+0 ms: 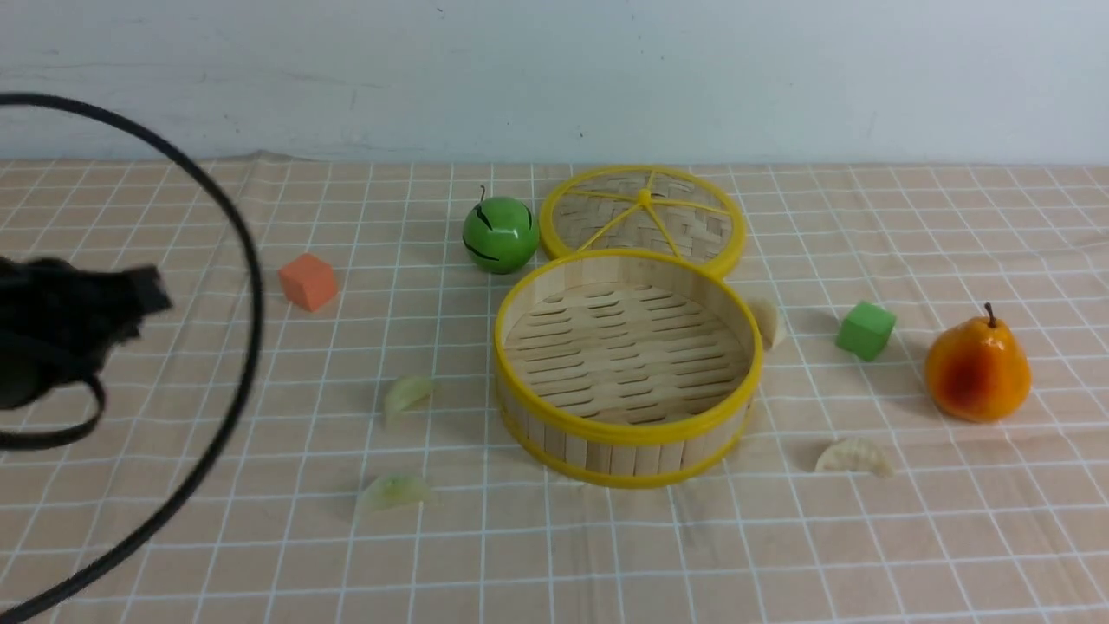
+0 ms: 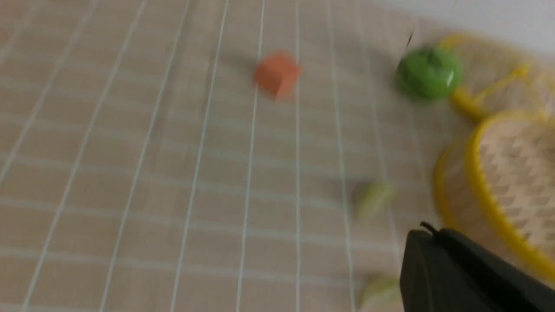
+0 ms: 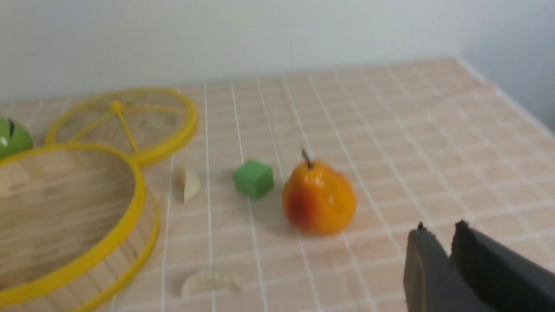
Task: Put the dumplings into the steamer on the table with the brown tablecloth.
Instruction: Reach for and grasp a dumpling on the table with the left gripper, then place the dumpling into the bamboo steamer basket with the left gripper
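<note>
The steamer stands at the middle of the table with the brown tablecloth, and nothing lies in it. Two pale green dumplings lie to its left. One white dumpling lies just off its right wall, and another lies at its front right. My left gripper hangs blurred at the far left. In the left wrist view it is shut and empty above the cloth near the green dumplings. My right gripper is partly open and empty, in front of the pear, and does not show in the front view.
The flat woven lid lies behind the steamer with a green ball to its left. An orange cube sits at the left. A green cube and an orange pear stand at the right. A black cable loops at the left.
</note>
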Controlling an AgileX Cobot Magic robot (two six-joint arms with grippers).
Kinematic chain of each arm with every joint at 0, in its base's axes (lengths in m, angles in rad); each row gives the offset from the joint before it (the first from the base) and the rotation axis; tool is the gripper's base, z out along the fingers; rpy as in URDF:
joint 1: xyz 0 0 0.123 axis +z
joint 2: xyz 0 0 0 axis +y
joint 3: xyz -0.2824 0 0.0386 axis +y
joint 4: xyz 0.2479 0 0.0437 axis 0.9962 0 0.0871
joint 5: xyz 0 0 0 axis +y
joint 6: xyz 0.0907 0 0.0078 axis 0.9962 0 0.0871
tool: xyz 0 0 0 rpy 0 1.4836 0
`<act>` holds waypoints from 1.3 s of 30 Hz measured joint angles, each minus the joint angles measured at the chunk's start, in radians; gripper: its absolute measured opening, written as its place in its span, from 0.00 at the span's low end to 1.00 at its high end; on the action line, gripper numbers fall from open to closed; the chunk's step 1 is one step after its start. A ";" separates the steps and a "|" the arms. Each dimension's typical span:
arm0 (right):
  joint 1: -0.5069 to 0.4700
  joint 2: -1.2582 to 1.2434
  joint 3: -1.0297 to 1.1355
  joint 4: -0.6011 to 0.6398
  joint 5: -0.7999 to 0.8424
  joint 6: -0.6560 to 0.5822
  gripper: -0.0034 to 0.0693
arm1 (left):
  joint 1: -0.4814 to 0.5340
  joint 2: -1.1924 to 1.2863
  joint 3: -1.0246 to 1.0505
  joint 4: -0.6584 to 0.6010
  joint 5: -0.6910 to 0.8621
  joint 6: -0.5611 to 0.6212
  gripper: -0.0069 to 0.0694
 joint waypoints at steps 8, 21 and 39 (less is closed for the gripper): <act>0.201 0.252 -0.039 0.137 0.126 -0.156 0.02 | -0.061 0.361 -0.297 -0.177 0.174 0.175 0.07; 0.334 0.389 -0.136 0.234 0.173 -0.273 0.02 | -0.140 0.849 -0.658 -0.114 0.282 0.575 0.46; 0.334 0.397 -0.140 0.279 0.151 -0.273 0.03 | -0.142 1.035 -0.816 -0.008 0.351 0.343 0.41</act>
